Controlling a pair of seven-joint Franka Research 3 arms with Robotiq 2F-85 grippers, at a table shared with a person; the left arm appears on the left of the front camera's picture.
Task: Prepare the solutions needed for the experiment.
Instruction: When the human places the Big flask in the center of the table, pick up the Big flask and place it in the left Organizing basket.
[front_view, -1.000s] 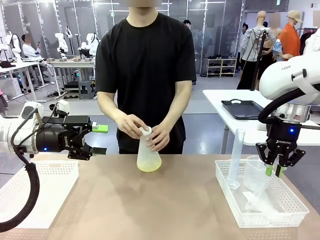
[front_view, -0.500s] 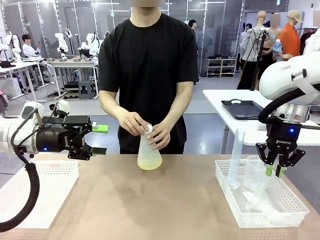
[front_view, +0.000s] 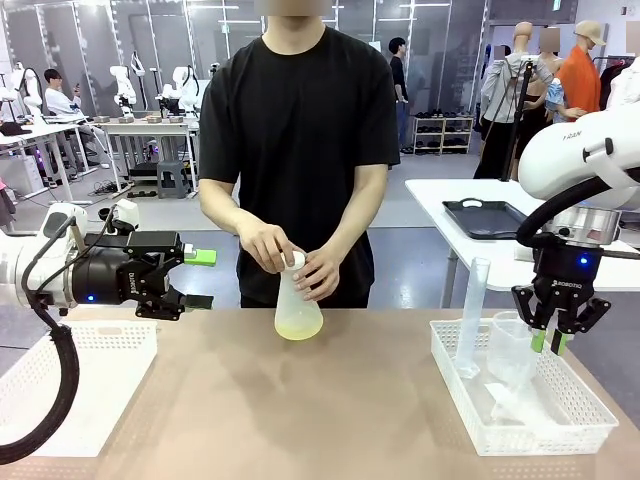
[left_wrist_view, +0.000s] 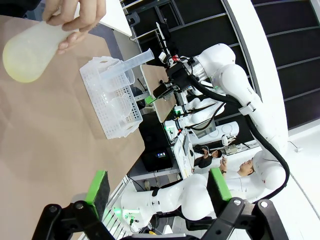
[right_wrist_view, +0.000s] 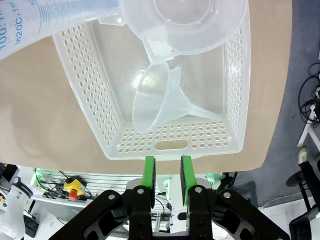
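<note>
**Person is at the cap of the flask; both arms wait**

The step in hand seems to be the capping or uncapping of the frosted, translucent conical flask (front_view: 298, 305). It stands on the brown table (front_view: 300, 420), near the far edge. One hand of the person (front_view: 262, 247) is over the small white round cap (front_view: 294, 260), and the other hand (front_view: 320, 272) is around the neck.

The pale yellow-green, see-through solution (front_view: 298, 327) lies as a shallow layer at the bottom of this flask.

The left gripper (front_view: 200, 279) hovers well apart from the flask at its side, pointing toward it, fingers wide apart and empty. The right gripper (front_view: 548, 342) hangs over the white perforated plastic basket (front_view: 545, 438), its green pads (right_wrist_view: 149, 175) nearly together with a narrow gap, holding nothing.

Probably the next move needs the person's hands to leave the flask before any gripper approaches it.
</note>
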